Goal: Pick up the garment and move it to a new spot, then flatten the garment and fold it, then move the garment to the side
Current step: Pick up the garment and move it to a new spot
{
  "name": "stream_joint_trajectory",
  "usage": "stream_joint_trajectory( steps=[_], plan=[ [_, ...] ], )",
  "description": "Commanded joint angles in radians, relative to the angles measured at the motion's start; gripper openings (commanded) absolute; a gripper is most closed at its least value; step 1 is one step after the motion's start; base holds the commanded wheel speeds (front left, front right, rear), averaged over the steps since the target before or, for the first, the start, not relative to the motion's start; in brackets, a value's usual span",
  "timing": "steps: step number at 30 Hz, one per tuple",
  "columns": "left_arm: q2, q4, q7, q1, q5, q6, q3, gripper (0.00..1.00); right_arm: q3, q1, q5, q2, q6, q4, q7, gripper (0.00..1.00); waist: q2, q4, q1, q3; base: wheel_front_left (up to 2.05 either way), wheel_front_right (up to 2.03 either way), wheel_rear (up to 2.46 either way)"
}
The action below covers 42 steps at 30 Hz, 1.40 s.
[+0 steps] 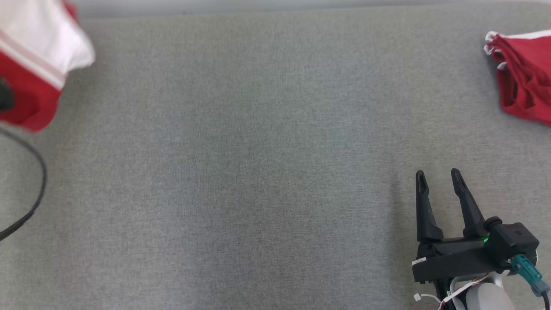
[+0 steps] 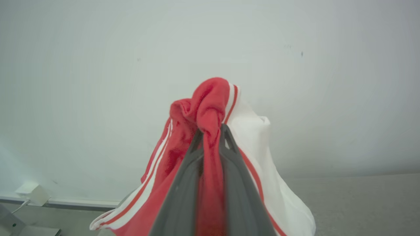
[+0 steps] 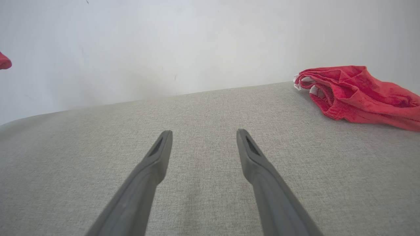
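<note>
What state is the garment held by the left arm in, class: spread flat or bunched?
Bunched. The red and white garment is pinched between the left arm's shut jaws and drapes down in crumpled folds.

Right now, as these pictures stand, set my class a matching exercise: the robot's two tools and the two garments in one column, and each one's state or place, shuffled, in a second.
Column one
1. left tool
2. right tool
3. red-and-white garment
4. red garment

Column two
A. lies bunched at the far right
B. open, holding nothing
C. hangs from a tool
D. shut on cloth

Pairs: 1-D, 2-B, 3-C, 4-A
</note>
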Motion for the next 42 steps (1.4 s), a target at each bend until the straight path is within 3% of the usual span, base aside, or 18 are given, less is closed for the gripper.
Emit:
stream_joint_trajectory(
  steps=[1, 8, 18, 26, 37, 39, 40, 42],
  plan=[
    [-0.022, -0.052, 0.004, -0.03, 0.014, -0.005, -0.024, 0.0, 0.0, -0.001, 0.013, 0.001, -0.002, 0.014, -0.009, 1.0, 0.0, -0.015, 0.0001, -0.037, 0.0, 0.0, 0.0],
    [-0.152, -0.255, 0.084, -0.105, 0.026, -0.004, -0.153, 0.0, 0.017, 0.011, 0.071, 0.003, -0.002, 0.064, -0.018, 1.0, 0.0, -0.104, 0.0001, -0.083, 0.0, 0.0, 0.0],
    [-0.341, -0.276, 0.103, -0.048, 0.008, 0.001, -0.295, 0.0, 0.019, 0.041, 0.12, 0.003, -0.002, 0.056, -0.018, 1.0, 0.0, -0.222, 0.0001, -0.09, 0.0, 0.0, 0.0],
    [-0.38, -0.234, 0.049, 0.11, -0.024, 0.029, -0.313, 0.0, 0.01, 0.057, 0.117, 0.003, -0.002, 0.049, -0.018, 1.0, 0.0, -0.237, 0.0001, -0.085, 0.0, 0.0, 0.0],
    [-0.373, -0.132, -0.046, 0.379, -0.054, 0.039, -0.334, 0.0, 0.022, 0.033, 0.082, 0.003, -0.002, 0.061, -0.018, 1.0, 0.0, -0.172, 0.0001, -0.076, 0.0, 0.0, 0.0],
    [-0.373, -0.128, -0.074, 0.39, -0.038, 0.035, -0.348, 0.5, 0.021, 0.034, 0.072, 0.003, -0.002, 0.062, -0.018, 1.0, 0.0, -0.153, 0.0001, -0.086, 0.0, 0.0, 0.0],
    [-0.373, -0.129, -0.09, 0.394, -0.033, 0.032, -0.354, 1.0, 0.021, 0.034, 0.066, 0.003, -0.002, 0.061, -0.018, 1.0, 0.0, -0.145, 0.0001, -0.092, 0.0, 0.0, 0.0],
    [-0.375, -0.131, -0.12, 0.397, -0.031, 0.025, -0.361, 1.0, 0.019, 0.036, 0.059, 0.003, -0.002, 0.06, -0.018, 1.0, 0.0, -0.126, 0.0001, -0.107, 0.0, 0.0, 0.0]
  ],
)
